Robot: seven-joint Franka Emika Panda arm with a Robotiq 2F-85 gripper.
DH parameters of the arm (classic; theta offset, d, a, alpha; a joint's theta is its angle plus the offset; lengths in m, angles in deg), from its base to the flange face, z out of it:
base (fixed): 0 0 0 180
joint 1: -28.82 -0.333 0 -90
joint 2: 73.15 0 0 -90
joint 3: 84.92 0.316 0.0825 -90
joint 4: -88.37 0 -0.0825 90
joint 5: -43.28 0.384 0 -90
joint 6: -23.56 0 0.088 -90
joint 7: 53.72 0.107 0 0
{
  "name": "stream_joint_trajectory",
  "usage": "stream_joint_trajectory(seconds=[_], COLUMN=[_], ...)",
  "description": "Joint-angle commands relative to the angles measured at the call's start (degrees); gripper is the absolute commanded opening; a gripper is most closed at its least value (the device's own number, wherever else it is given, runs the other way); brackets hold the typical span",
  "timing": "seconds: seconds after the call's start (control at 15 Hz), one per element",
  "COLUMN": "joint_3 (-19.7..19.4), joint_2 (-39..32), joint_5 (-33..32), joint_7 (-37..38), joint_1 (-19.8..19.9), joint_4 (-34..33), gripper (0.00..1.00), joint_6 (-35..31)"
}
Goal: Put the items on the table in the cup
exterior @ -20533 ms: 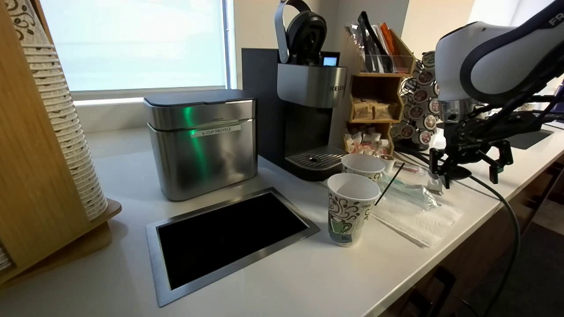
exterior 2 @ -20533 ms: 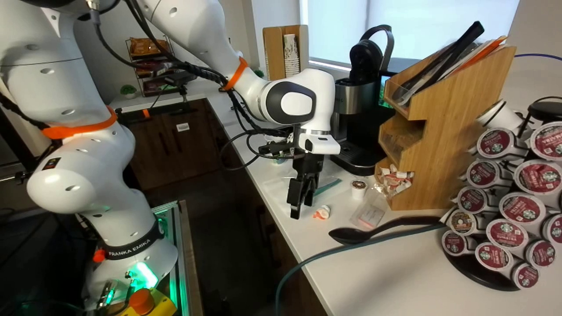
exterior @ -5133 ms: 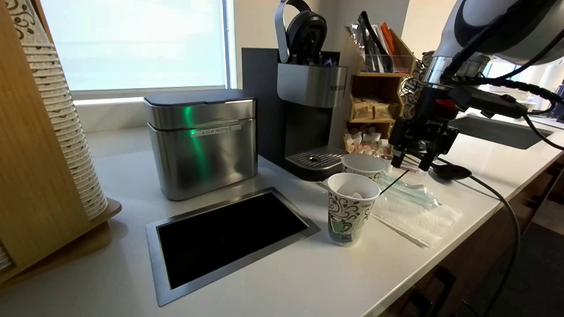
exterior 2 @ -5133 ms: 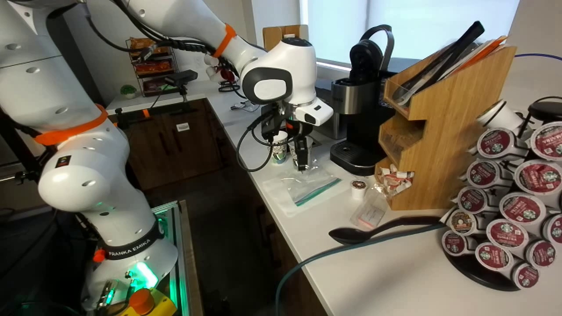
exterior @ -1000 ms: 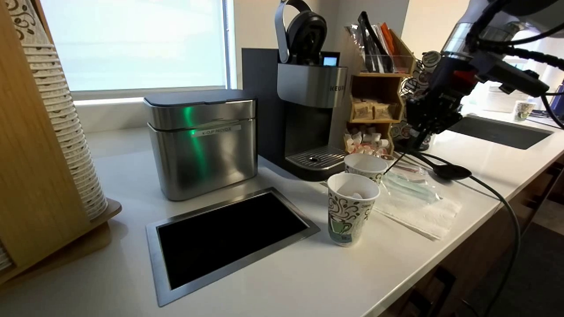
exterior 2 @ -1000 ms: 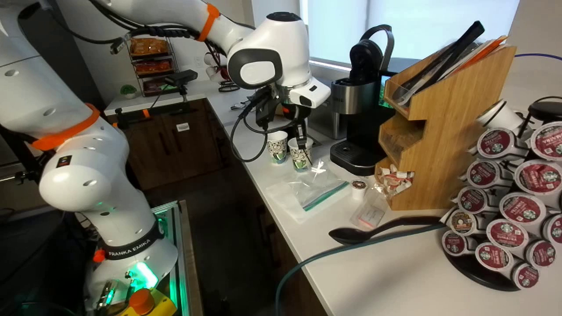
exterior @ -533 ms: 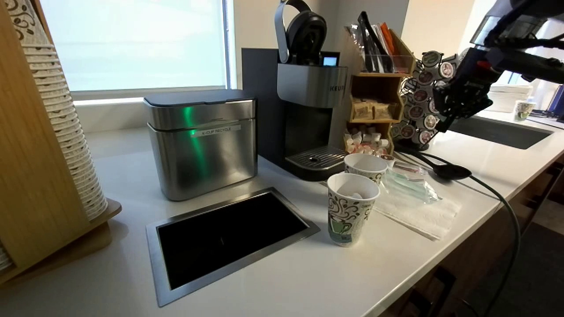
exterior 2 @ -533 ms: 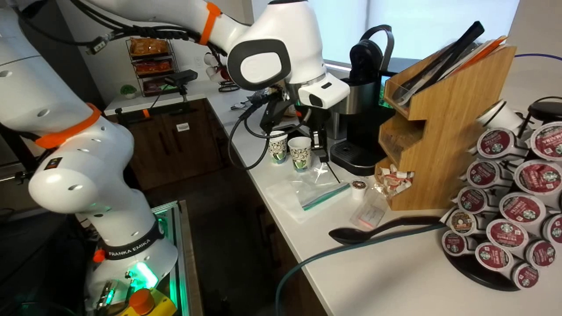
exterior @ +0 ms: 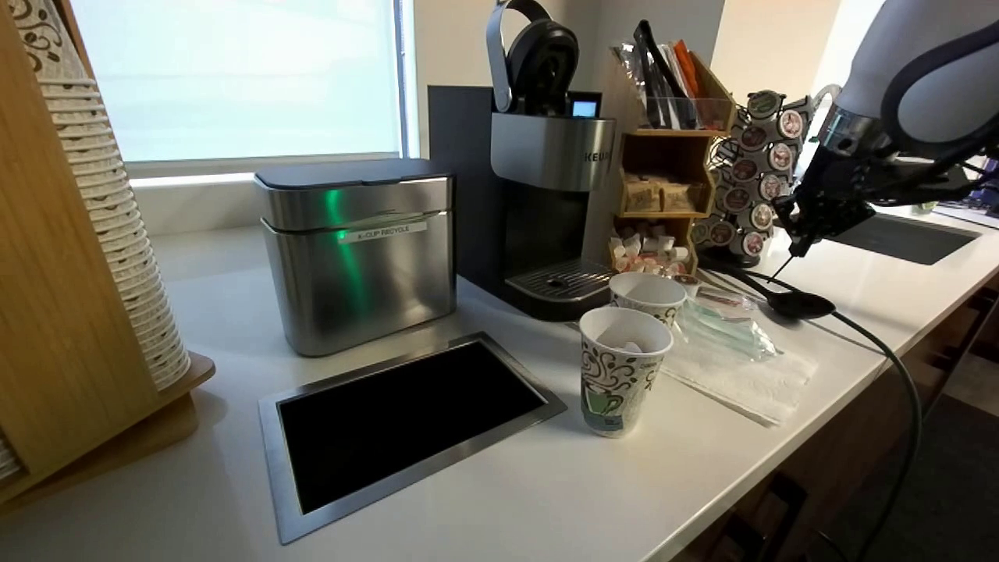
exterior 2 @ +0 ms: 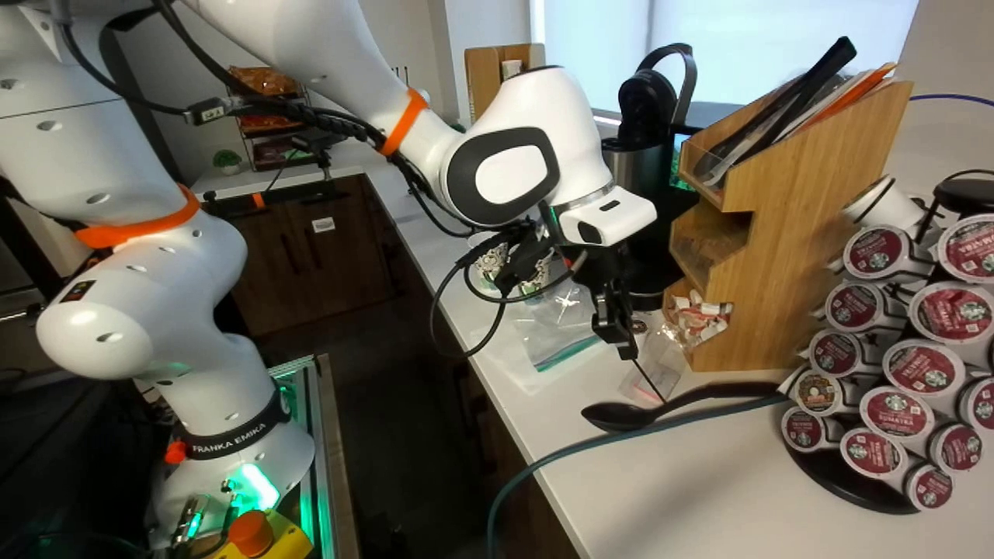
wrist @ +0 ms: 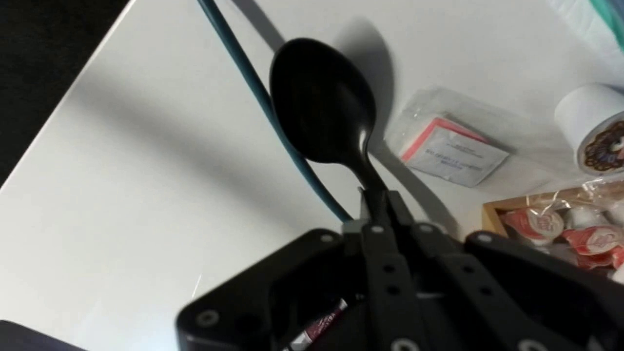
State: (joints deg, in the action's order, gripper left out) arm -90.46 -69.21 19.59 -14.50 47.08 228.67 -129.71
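My gripper (exterior 2: 630, 357) is shut on a thin black stick (exterior 2: 649, 379), which slants down toward the handle of a black spoon (exterior 2: 621, 417). In the wrist view the stick merges with that dark handle beyond the fingertips. Two patterned paper cups stand on the white table (exterior: 507, 499); the front cup (exterior: 620, 390) has pale pieces (exterior: 631, 347) inside, while the inside of the back cup (exterior: 648, 289) is not visible to the bottom. Cables partly cover both in an exterior view. Of the items, a small pod (wrist: 590, 129) with a dark round lid lies on the table.
Around the gripper are a clear packet (wrist: 456, 153), a blue-green hose (exterior 2: 559, 456) and a wooden organizer (exterior 2: 808, 233). A pod carousel (exterior 2: 899, 414) rises at the right. A zip bag on a napkin (exterior: 741, 390) lies near the cups, a coffee machine (exterior: 550, 156) behind.
A creamer-like piece has left the table, and pale pieces showed up in the front cup. Later the gripper closed on the stick, lifted it and moved away from the cups toward the spoon.
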Motion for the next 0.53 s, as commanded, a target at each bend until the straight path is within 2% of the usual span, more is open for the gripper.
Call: stream_joint_trajectory(seconds=[0.0, 0.27, 0.33, 0.4, 0.47], joint_3=[-1.37, -3.19, -3.55, -3.98, -4.33], joint_2=[-3.54, -6.15, -6.51, -6.67, -6.82], joint_5=[-8.3, -12.57, -13.52, -14.81, -15.36], joint_7=[7.47, 11.93, 12.9, 14.21, 14.96], joint_1=[-1.09, -2.81, -3.27, -3.72, -4.25], joint_4=[-2.21, -4.43, -4.82, -5.17, -5.45], gripper=[0.01, 0.01, 0.29, 0.3, 0.37], joint_6=[-2.84, -3.47, -2.99, -2.67, -2.19])
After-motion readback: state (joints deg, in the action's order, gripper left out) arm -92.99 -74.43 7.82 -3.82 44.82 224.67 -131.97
